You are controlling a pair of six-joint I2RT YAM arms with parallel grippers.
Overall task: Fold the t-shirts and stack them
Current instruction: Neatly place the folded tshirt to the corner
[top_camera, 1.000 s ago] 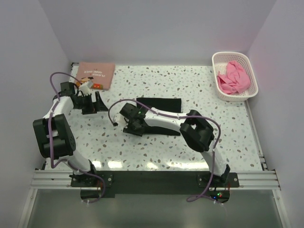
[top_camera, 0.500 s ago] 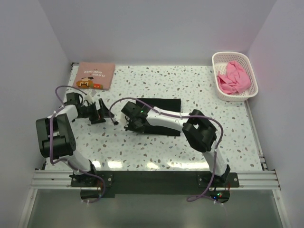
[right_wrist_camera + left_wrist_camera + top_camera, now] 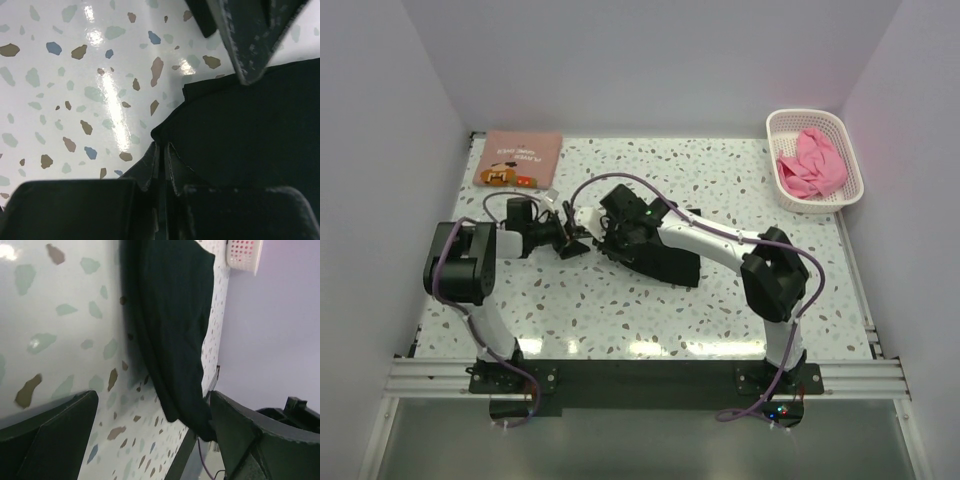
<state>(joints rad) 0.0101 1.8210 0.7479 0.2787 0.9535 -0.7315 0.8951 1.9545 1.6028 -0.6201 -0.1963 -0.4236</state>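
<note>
Now right gripper (image 3: 161, 150) pinching black t-shirt (image 3: 250, 125) edge, frame centre; left gripper (image 3: 154, 396) hovering spread wide, just leftward.

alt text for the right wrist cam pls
The right gripper, jaws shut, pinches the edge of a black t-shirt that fills the right side of the view. The rest shows a glossy white table speckled with brown, blue and green chips.

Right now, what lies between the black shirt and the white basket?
Only bare speckled table, crossed overhead by the right arm, in the top view.
</note>
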